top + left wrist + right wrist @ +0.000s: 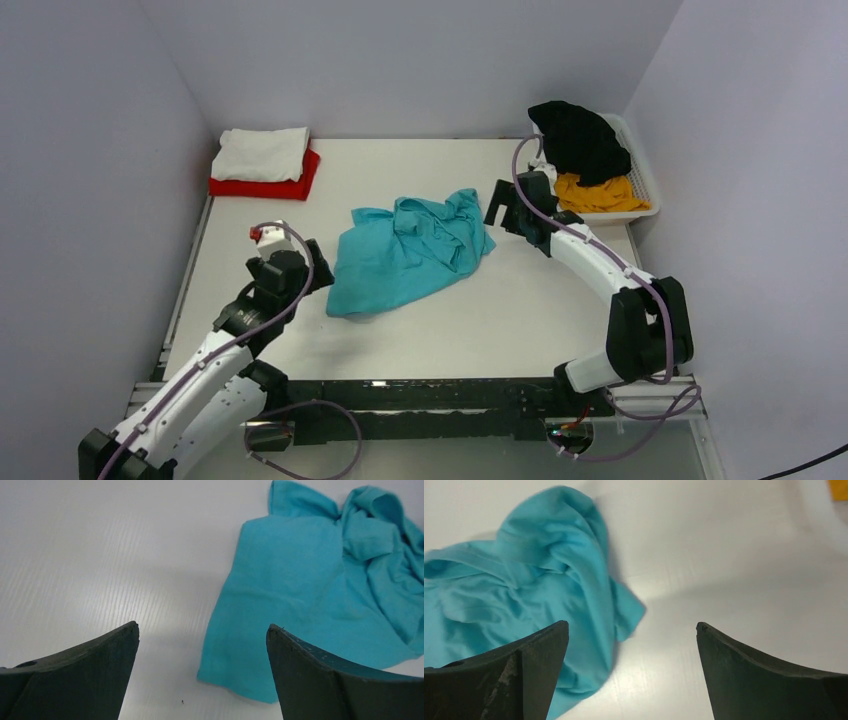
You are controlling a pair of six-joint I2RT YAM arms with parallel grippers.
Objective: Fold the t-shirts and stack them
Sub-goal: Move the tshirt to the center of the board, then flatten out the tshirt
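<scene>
The teal t-shirt (408,252) lies crumpled in the middle of the table, its bunched part at the far right. It also shows in the left wrist view (320,590) and in the right wrist view (534,595). My left gripper (318,268) is open and empty, just left of the shirt's near-left corner. My right gripper (497,208) is open and empty, just right of the shirt's bunched end. A folded white t-shirt (262,154) lies on a folded red t-shirt (290,186) at the far left. A black t-shirt (578,138) and a yellow-orange t-shirt (600,194) sit in the basket.
A white slatted basket (648,190) stands at the far right against the wall. White walls close in the table on the left, back and right. The arm bases and a dark rail (420,400) run along the near edge.
</scene>
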